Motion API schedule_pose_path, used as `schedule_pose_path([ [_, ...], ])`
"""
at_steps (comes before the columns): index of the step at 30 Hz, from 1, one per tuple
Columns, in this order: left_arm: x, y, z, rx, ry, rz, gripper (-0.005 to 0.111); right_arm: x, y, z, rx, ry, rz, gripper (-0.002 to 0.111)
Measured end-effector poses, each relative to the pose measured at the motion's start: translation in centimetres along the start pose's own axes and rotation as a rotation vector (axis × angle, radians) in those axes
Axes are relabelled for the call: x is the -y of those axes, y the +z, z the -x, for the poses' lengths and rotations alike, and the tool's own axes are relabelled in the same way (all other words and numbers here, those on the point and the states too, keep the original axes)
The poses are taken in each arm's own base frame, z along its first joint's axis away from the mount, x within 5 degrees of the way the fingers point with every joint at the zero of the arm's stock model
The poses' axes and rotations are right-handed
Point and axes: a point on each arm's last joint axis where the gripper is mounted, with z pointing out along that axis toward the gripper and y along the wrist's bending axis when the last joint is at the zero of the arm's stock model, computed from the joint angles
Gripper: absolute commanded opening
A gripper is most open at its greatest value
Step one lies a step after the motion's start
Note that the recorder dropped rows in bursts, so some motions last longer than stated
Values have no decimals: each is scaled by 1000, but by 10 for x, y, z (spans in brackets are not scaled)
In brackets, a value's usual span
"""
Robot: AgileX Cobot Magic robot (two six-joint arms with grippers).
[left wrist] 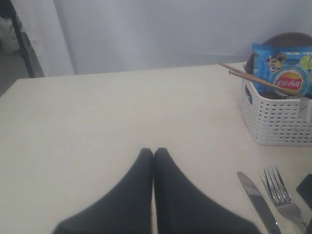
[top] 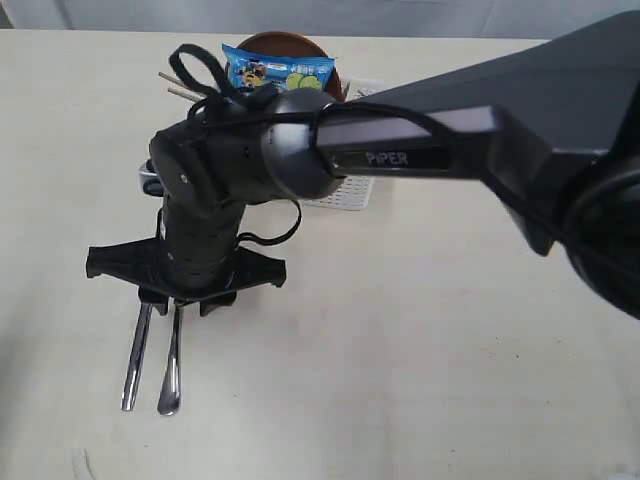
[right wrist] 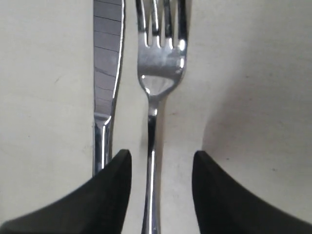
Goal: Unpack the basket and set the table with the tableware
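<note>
A steel knife (top: 135,355) (right wrist: 108,73) and fork (top: 172,362) (right wrist: 161,63) lie side by side on the pale table (top: 420,340). My right gripper (top: 180,300) (right wrist: 161,156) points down over them. It is open, and the fork's handle lies between its fingers, touching neither. One finger (right wrist: 109,190) is over the knife's handle. The left gripper (left wrist: 154,152) is shut and empty above bare tabletop, with the knife (left wrist: 256,200) and fork (left wrist: 282,192) off to one side. The white basket (top: 345,195) (left wrist: 273,122) holds wooden chopsticks (left wrist: 253,79) and a brown plate (left wrist: 287,38).
A blue chip bag (top: 278,68) (left wrist: 285,68) leans on the plate in the basket. The right arm (top: 480,130) stretches across the table and hides most of the basket in the exterior view. A pale curtain (left wrist: 146,34) hangs beyond the table's far edge.
</note>
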Motion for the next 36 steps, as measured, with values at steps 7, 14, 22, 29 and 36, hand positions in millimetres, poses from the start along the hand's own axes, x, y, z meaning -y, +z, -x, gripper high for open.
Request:
schedule_pose_path([
  [7,0,0,0,0,0,0,0,-5,-63,14,38,-85,46,40],
  [14,0,0,0,0,0,0,0,10,-148,36,79,-160,85,40],
  [22,0,0,0,0,0,0,0,65,-187,87,192,-288,-37,46],
  [29,0,0,0,0,0,0,0,68,-128,114,192,-422,-79,49],
  [36,0,0,0,0,0,0,0,64,-95,144,215,-529,-108,49],
])
